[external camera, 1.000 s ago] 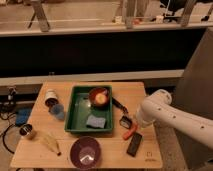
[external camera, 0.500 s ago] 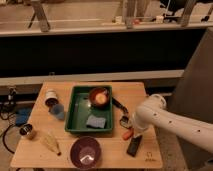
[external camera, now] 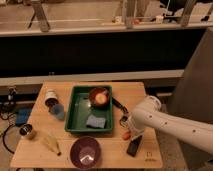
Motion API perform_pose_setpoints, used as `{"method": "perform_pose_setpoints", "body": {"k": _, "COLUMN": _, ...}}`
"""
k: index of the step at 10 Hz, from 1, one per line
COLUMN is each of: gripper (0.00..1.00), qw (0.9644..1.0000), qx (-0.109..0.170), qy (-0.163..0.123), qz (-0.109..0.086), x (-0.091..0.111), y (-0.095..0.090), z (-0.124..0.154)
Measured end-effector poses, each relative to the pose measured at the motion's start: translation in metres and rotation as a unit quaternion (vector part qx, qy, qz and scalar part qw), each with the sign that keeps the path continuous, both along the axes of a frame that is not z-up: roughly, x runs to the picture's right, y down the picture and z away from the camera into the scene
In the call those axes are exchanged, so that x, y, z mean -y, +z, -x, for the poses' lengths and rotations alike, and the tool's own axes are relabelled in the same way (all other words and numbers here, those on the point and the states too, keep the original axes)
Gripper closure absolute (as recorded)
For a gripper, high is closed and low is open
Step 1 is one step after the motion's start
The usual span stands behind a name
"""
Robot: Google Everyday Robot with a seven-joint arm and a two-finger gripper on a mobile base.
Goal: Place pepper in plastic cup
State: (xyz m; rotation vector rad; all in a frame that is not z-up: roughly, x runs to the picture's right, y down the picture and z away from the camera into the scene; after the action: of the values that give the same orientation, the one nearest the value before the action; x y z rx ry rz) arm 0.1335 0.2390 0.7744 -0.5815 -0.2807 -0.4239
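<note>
You're at grasp step: tool (external camera: 125, 125) at pepper (external camera: 126, 135), R of tray (external camera: 75, 107), state can't tell. Next: carry to cup (external camera: 58, 111).

Gripper (external camera: 125, 126) low beside pepper (external camera: 126, 135), right of green tray (external camera: 79, 107).

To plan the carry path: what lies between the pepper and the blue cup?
In the camera view, the green tray, holding a blue sponge, lies between pepper and blue cup. The gripper is at the pepper.
</note>
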Motion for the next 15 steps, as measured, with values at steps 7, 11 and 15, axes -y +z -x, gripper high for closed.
{"method": "perform_pose_setpoints", "body": {"k": 7, "gripper": 0.59, "qw": 0.9998, "qx": -0.003, "qy": -0.015, "qz": 0.009, "x": -0.005, "y": 0.008, "z": 0.007}}
{"method": "perform_pose_setpoints", "body": {"k": 11, "gripper": 0.59, "qw": 0.9996, "qx": -0.005, "qy": -0.022, "qz": 0.015, "x": -0.011, "y": 0.015, "z": 0.007}}
{"method": "perform_pose_setpoints", "body": {"k": 15, "gripper": 0.59, "qw": 0.9995, "qx": -0.007, "qy": -0.025, "qz": 0.020, "x": -0.016, "y": 0.022, "z": 0.006}}
